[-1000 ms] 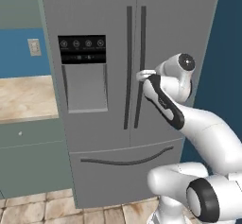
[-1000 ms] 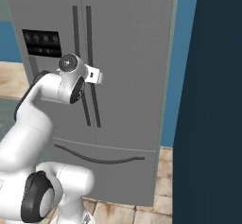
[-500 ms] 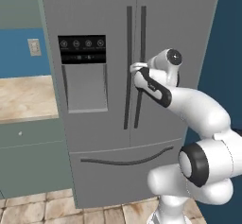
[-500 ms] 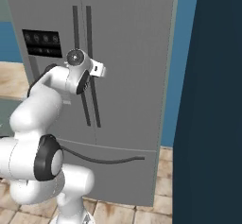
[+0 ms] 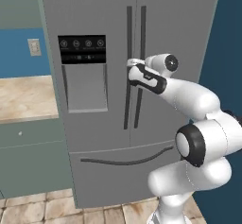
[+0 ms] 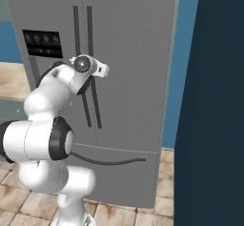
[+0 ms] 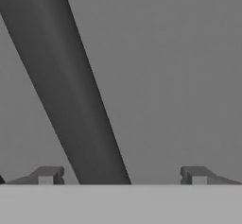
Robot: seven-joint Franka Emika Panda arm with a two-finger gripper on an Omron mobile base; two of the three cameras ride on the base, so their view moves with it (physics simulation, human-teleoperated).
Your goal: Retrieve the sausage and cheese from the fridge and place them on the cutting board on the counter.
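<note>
Tool at the fridge handle, doors shut

The tall grey fridge (image 5: 99, 105) stands closed, so sausage and cheese are presumably inside, unseen; beside it runs the beige marbled tabletop (image 5: 23, 98). The arm reaches to the smooth dark bar handles (image 5: 127, 67), likely to pull a door. The tool (image 7: 122, 176) is spread wide, one round bar (image 7: 71, 90) slanting between its small dark fingertips (image 7: 47, 175), not yet clamped.

Base views flank fridge (image 5: 142, 29); hand view seemingly point-blank.
</note>
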